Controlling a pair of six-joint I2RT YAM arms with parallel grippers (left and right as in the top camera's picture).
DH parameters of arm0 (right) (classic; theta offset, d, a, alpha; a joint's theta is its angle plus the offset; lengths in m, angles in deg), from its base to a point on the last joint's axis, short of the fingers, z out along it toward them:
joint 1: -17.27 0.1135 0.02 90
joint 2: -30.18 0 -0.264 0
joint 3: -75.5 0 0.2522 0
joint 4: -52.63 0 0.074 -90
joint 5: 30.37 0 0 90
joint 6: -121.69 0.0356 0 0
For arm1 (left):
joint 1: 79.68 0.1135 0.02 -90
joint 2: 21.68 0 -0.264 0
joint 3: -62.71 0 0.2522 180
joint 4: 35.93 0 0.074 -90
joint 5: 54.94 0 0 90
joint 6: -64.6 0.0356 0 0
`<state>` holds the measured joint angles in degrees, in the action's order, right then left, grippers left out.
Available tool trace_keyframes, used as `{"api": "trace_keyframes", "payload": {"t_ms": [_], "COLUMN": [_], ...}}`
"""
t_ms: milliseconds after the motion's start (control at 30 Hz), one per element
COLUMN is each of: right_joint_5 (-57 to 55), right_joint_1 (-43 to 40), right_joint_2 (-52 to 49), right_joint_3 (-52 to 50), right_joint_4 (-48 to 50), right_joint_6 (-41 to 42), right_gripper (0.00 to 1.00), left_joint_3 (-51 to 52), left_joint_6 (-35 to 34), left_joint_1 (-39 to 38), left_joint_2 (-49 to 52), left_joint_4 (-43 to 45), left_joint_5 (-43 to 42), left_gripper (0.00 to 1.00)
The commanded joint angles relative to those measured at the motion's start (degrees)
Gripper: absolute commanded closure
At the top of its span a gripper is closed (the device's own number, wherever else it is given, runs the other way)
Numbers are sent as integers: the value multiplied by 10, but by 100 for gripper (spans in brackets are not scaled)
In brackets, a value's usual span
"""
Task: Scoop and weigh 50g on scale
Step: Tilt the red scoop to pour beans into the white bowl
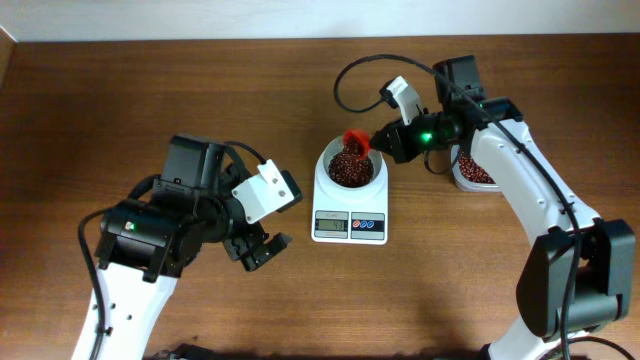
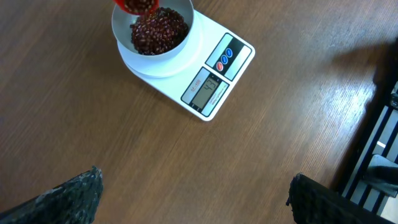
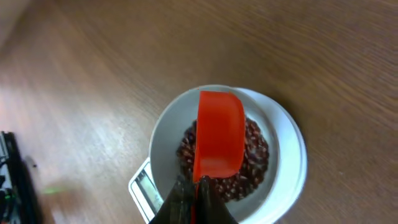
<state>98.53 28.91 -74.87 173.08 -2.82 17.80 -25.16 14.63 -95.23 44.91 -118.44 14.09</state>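
The scale [image 2: 211, 81] stands on the bench [image 2: 93, 124], its bowl [image 2: 121, 34] holding red-brown beans [image 2: 157, 32] beneath a red scoop [image 2: 138, 5], with the left gripper [image 2: 196, 200] spread wide.

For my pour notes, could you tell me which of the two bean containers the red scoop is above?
The round white bowl on the scale; the scoop hangs over its beans. The tub to the right lies apart, partly hidden.

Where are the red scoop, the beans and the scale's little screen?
red scoop [image 3: 219, 134]: right wrist view, middle of its red cup part.
beans [image 2: 158, 32]: left wrist view, middle of the dark heap.
scale screen [image 2: 208, 88]: left wrist view, centre of the grey display.
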Motion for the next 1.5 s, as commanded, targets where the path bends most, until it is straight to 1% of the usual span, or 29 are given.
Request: {"api": "trace_keyframes", "payload": {"t_ms": [0,33,133,1367,1467], "right_joint_5": [52,54,14,16,25], "right_joint_1": [3,2,3,3,3], "right_joint_2": [19,19,19,19,19], "right_joint_3": [15,15,15,15,15], "right_joint_4": [0,1,-4,-25,-25], "right_joint_6": [-21,-27,-26,-21,-7], "right_gripper": [96,96,96,96,96], "left_joint_3": [-9,-9,-9,-9,-9], "left_joint_6": [-3,-3,-3,-3,-3], "left_joint_1": [3,3,3,3,3], "left_joint_2": [-3,-3,-3,-3,-3], "left_joint_4": [1,1,1,1,1], "left_joint_5": [0,0,0,0,0], "left_gripper": [1,1,1,1,1]}}
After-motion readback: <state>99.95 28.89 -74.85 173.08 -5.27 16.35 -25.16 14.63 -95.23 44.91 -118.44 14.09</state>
